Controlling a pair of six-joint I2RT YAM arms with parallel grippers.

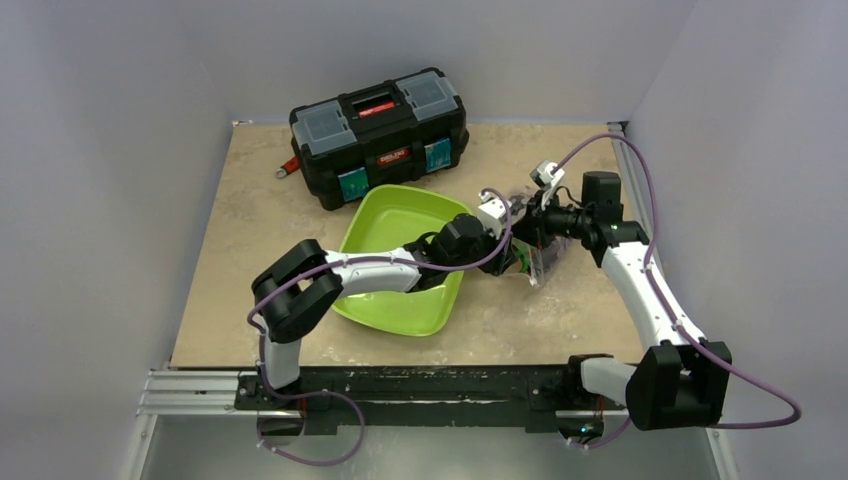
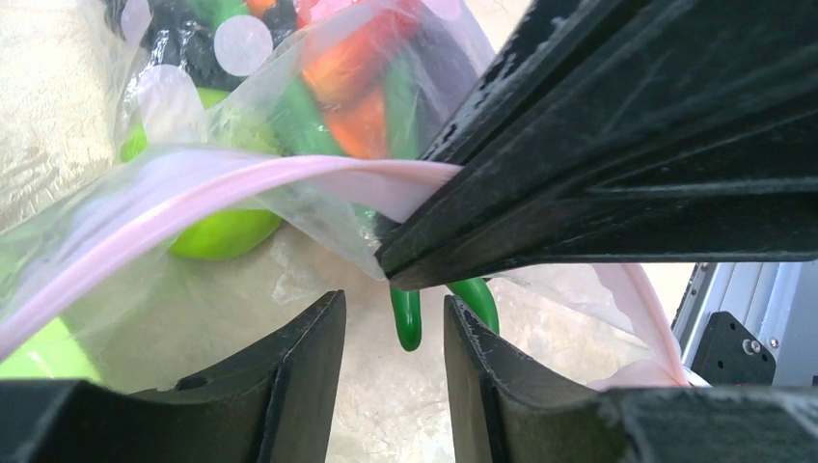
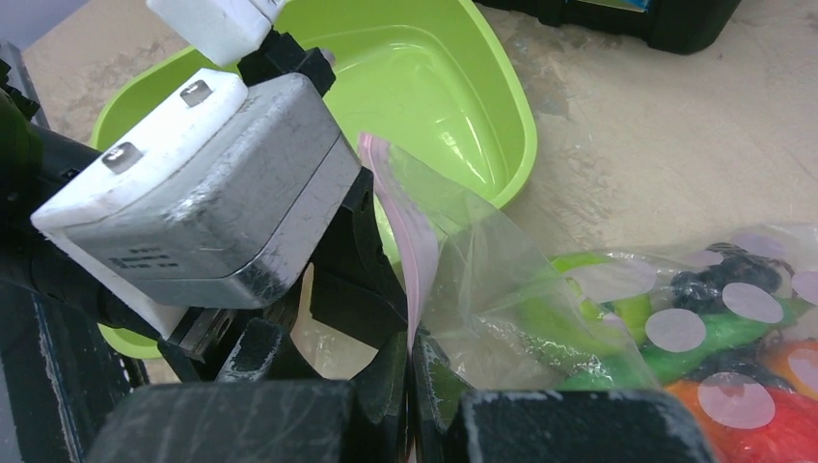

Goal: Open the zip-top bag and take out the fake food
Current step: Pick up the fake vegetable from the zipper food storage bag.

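Observation:
The zip-top bag point(image 1: 541, 260) lies on the table just right of the green tray, with its pink zip strip point(image 3: 406, 217) raised. My right gripper point(image 3: 410, 338) is shut on that strip near the mouth. My left gripper point(image 2: 393, 309) is open right beside it, its fingers apart with nothing between them. A green bean pod point(image 2: 407, 323) hangs inside the bag just beyond the fingers. Through the clear plastic I see fake food: a green lime point(image 2: 222, 236), orange pieces point(image 2: 357, 92), dark berries point(image 3: 719, 275) and a red piece point(image 3: 762, 429). The right gripper's black fingers point(image 2: 627, 145) fill the upper right of the left wrist view.
A lime-green tray point(image 1: 395, 225) sits under my left arm, left of the bag. A black toolbox point(image 1: 380, 130) stands at the back, with a small red tool point(image 1: 288, 168) at its left end. The left gripper's grey-white body point(image 3: 203, 183) crowds the right wrist view.

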